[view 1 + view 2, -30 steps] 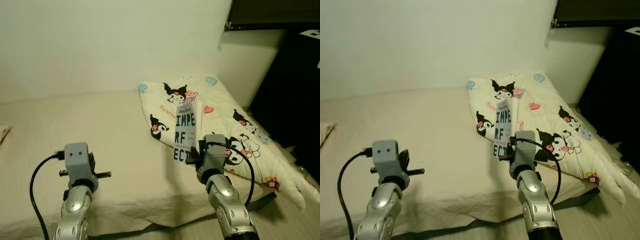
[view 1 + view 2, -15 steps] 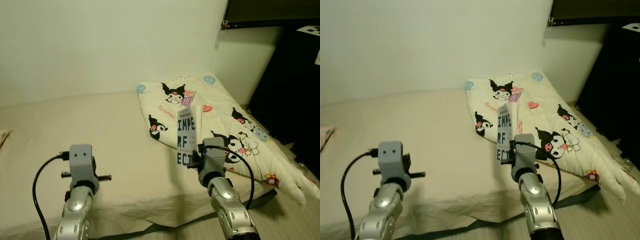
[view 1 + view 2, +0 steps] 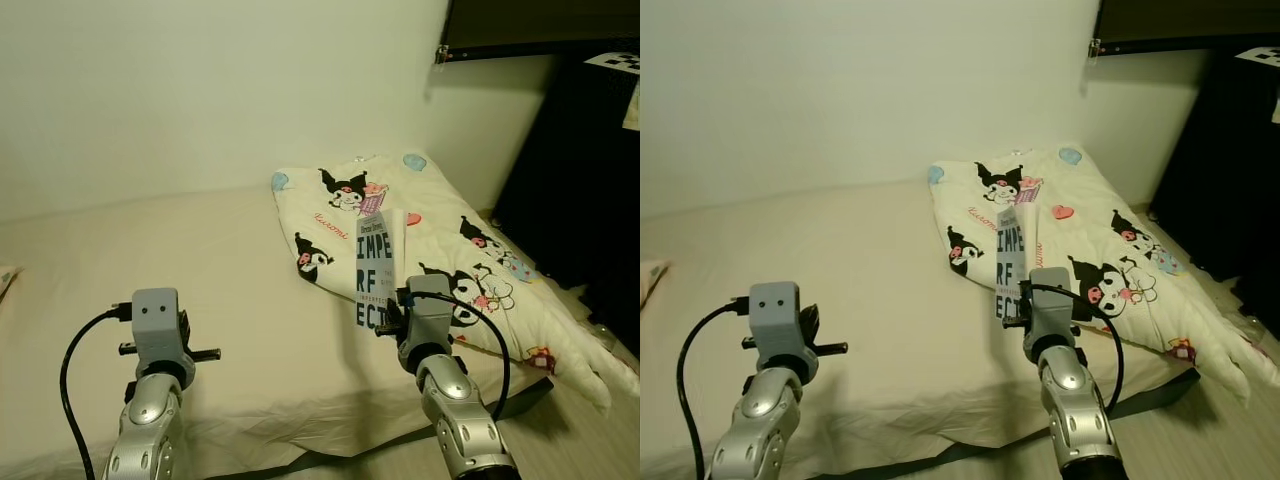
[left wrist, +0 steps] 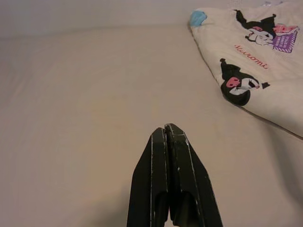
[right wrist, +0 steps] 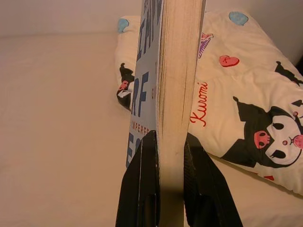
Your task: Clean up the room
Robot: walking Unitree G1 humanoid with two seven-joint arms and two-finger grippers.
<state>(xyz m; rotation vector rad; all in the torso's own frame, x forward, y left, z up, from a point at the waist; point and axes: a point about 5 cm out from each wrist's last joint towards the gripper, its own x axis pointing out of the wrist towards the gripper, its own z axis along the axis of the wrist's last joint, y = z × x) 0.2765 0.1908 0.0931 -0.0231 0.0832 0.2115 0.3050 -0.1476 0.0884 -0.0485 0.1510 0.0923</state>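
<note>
Your left gripper (image 4: pixel 166 135): fingers pressed together, empty, held above bare cream bed (image 3: pixel 230 270). Pink item (image 3: pixel 5 280) at bed's far left edge, too small for you to identify. Your right gripper (image 5: pixel 165 142): fingers clamped on book (image 3: pixel 378 268), upright, page edge facing wrist camera, above mattress beside folded cartoon-print blanket (image 3: pixel 450 250). Dark furniture (image 3: pixel 580 180) at your far right.

Dim, warm, soft light; frames reasonably sharp.
</note>
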